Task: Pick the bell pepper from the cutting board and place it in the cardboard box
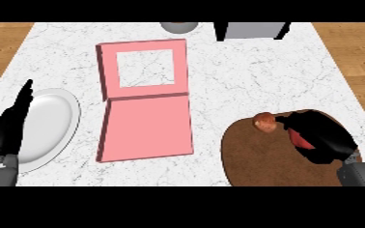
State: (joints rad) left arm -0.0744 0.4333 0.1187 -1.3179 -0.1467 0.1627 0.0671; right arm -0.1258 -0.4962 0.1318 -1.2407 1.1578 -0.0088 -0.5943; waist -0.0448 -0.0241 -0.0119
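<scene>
**Head view: right hand open over the bell pepper on the cutting board**

Head view. A white marbled bench [285, 77] fills the frame. At centre lies the pink cardboard box [146, 99], open and flattened: its upper part is a frame through which the bench surface shows, its lower part a plain pink flap; nothing lies in it. At lower right sits the round brown cutting board [264, 164]. The right hand [321, 137] rests over the board's right side, its fingers stretched out over the red bell pepper [301, 139], of which only a small red patch shows beneath the palm. Just left of the hand, on the board's upper edge, is a small reddish-brown round item [265, 121]. At far left a white plate [50, 125] holds nothing; the left hand [14, 121] lies along its left rim, fingers straight and pointing toward the top of the frame, holding nothing. At the top edge are a grey bowl [179, 27] and a grey box-shaped object [251, 30], contents not visible.
</scene>
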